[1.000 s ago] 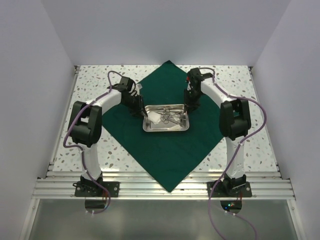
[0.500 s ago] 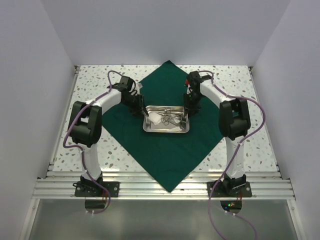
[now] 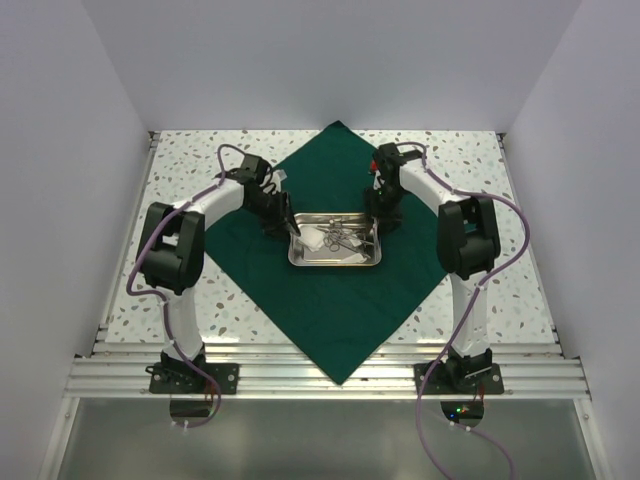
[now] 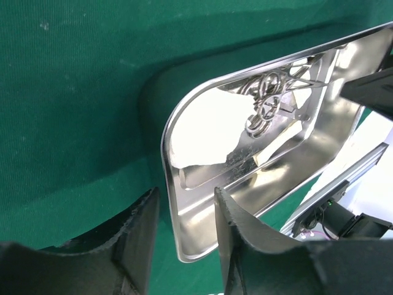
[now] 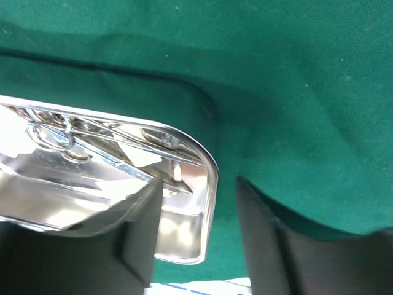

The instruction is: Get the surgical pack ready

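The dark green drape [image 3: 330, 300] lies spread flat as a diamond on the table. The small metal tray [image 3: 336, 259] sits on its middle and holds steel scissor-like instruments [image 3: 346, 236] and white gauze [image 3: 314, 240]. My left gripper [image 3: 289, 226] is open at the tray's left end; in the left wrist view [image 4: 184, 203] its jaws stand astride the tray rim [image 4: 169, 184]. My right gripper [image 3: 379, 222] is open at the tray's far right corner; in the right wrist view [image 5: 199, 187] its jaws straddle the rim [image 5: 210, 184]. The instruments' rings [image 4: 269, 101] and tips [image 5: 92, 138] show inside the tray.
The speckled tabletop [image 3: 180, 160] shows around the drape. White walls close in the left, right and back. An aluminium rail [image 3: 320, 375] runs along the near edge by the arm bases.
My right gripper has stayed at the tray's far right corner. The tray has shifted slightly right and toward the near edge. The left gripper followed its left end.
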Robot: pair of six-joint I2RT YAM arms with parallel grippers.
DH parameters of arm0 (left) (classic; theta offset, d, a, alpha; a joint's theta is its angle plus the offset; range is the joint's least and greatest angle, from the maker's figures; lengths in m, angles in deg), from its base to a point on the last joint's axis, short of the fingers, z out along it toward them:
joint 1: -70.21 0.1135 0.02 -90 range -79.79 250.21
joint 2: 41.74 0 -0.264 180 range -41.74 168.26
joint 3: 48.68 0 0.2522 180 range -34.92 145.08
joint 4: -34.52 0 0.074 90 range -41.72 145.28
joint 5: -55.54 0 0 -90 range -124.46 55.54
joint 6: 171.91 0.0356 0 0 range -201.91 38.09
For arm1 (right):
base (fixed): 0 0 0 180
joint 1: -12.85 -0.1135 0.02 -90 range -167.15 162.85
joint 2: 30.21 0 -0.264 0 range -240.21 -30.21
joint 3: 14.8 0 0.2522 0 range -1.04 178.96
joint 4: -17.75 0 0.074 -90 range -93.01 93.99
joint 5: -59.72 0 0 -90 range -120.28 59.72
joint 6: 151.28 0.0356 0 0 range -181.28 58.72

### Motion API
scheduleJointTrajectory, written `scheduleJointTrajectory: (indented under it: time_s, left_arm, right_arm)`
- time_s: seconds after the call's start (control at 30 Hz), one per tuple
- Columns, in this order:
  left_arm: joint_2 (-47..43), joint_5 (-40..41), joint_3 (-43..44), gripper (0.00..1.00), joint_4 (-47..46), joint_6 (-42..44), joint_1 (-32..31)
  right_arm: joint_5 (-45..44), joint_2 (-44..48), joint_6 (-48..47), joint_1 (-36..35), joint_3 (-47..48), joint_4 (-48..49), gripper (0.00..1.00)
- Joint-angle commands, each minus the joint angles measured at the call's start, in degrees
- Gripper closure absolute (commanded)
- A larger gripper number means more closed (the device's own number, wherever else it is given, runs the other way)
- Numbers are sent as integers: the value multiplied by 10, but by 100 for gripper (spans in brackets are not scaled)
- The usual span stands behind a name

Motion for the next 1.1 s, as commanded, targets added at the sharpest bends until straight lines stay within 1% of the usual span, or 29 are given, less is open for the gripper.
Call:
scheduleJointTrajectory:
  time_s: [0.0,0.2,0.3,0.4,0.53,0.77,1.07]
  left_arm:
    - [5,2,36,55,15,15,-4]
    - [13,-3,55,53,15,37,-4]
    - [20,-5,54,52,21,45,-2]
    - [17,-2,45,52,21,51,-3]
    - [20,-13,44,52,26,65,-3]
    - [17,-26,30,52,10,75,-4]
    - [31,-41,41,54,2,72,-5]
  right_arm:
    - [-4,4,-3,5,21,-24,44]
    - [6,23,-2,26,17,-36,27]
    - [10,26,-9,34,38,-60,24]
    - [12,36,-12,37,38,-64,22]
    - [23,41,-13,37,28,-69,16]
    - [14,56,-17,38,22,-71,15]
    - [25,30,-10,40,58,-85,15]
